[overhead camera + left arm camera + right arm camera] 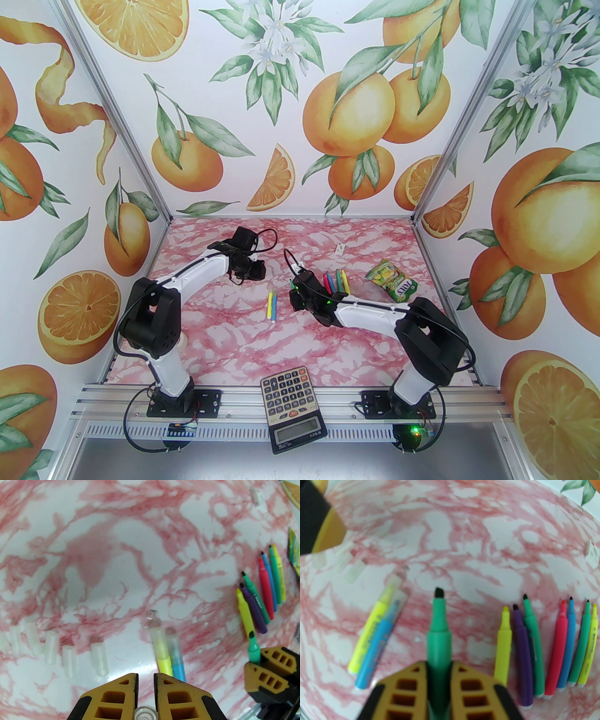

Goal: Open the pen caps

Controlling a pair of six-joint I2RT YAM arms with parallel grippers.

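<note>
"Right wrist view, entry one: what is in your right gripper (439,666)?"

"One green pen (438,625), clamped by the barrel between my fingers at lower centre of frame. Cap off, dark tip pointing to the top."

"Entry two, the left gripper (145,679)?"

"Bottom centre of the left wrist view. Clenched on one clear cap (145,714), which shows end-on between the fingers at the bottom edge."

"Other caps?"

"Loose caps (69,660): several clear tubes in a ragged row on the pink marbled table (131,550), lower left of that view. Two more sit on their pens: capped pair (164,660), yellow and blue, side by side just above my left fingertips."

"Remaining stock?"

"Seven bare pens (559,644), lying side by side at the right of the right wrist view. Yellow, purple, green, pink, blue, green, yellow, all tips towards the top."
</note>
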